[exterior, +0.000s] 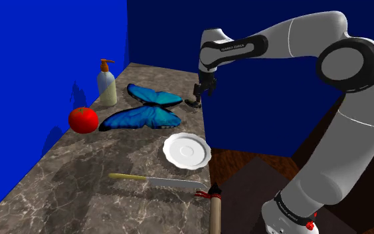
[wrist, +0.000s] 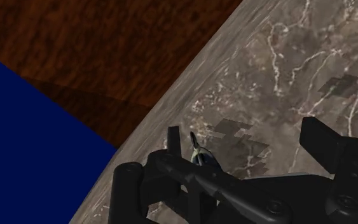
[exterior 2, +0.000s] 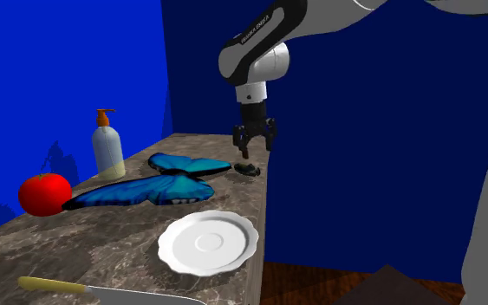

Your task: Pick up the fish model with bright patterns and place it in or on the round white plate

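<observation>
Ideally, with gripper spread wide just above fish at counter edge: centre over it, descend straight, clamp gently before heading for plate

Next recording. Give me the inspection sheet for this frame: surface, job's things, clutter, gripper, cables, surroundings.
Surface: marbled grey-brown counter, with things spread along it.
Job's things: a small fish lies at the counter's edge, under the gripper. A round white plate sits bare along the same edge, apart from the fish.
Clutter: blue butterfly, red tomato, soap bottle, knife, wooden stick with a red end at the counter's edge.
Gripper: the gripper is open, just above the fish, and holds nothing.
Cables: nothing seen.
Surroundings: blue walls, wooden floor.
</observation>
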